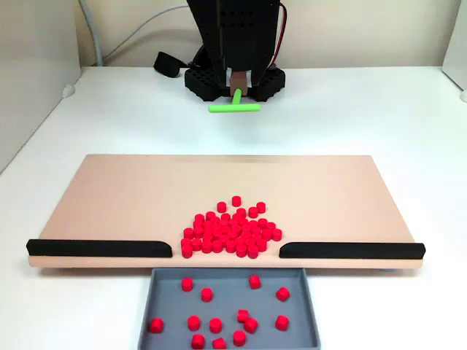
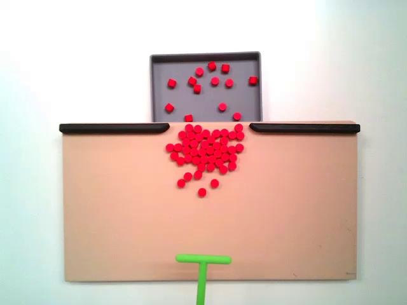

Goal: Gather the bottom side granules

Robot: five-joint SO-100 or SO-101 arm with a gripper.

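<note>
Dozens of small red granules (image 1: 230,232) (image 2: 206,149) lie bunched on the beige board (image 1: 131,197) (image 2: 114,210), at the gap between its two black rails. A few strays sit on the robot side of the pile. More granules lie in the grey tray (image 1: 164,306) (image 2: 159,76) beyond the gap. My gripper (image 1: 238,89) hangs from the black arm at the back of a fixed view, shut on the stem of a green T-shaped tool (image 1: 234,108) (image 2: 203,259). The tool's bar is near the board's robot-side edge, far from the pile.
Black rails (image 1: 98,248) (image 1: 350,250) line the board's tray-side edge left and right of the gap. The arm's black base (image 1: 201,80) and cables stand behind the board on the white table. Wide bare board lies on both sides of the pile.
</note>
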